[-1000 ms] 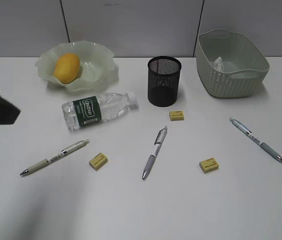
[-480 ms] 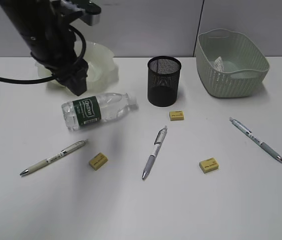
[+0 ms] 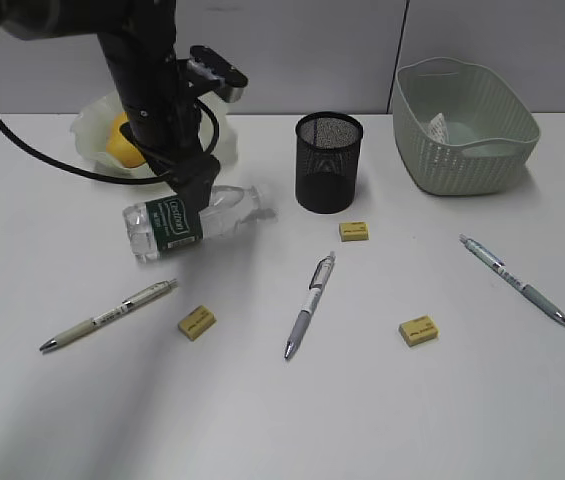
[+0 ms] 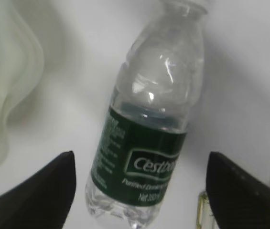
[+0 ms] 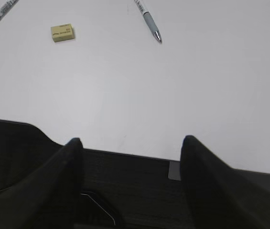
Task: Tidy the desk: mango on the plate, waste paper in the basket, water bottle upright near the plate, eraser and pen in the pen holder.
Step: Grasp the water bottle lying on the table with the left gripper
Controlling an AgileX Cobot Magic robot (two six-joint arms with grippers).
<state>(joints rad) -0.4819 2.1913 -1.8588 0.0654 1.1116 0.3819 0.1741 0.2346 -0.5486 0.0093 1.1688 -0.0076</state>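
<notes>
Clear bumpy water bottle (image 4: 146,143) lies flat, mid-left of exterior view, dark green label. Left gripper (image 4: 139,191) spread wide over it, not touching. Right gripper (image 5: 130,143) spread above smooth white desk (image 5: 182,81). Round yellow mango (image 3: 120,140) in wavy plate (image 3: 224,140), upper left.

The left arm hides most of the mango (image 3: 119,141) and part of the plate (image 3: 90,128). In the left wrist view the water bottle (image 4: 146,138) loses its cap past the top edge, and the plate is a blur. The waste paper (image 3: 440,127) sits half behind the basket (image 3: 462,150) wall, its print too small to read.
</notes>
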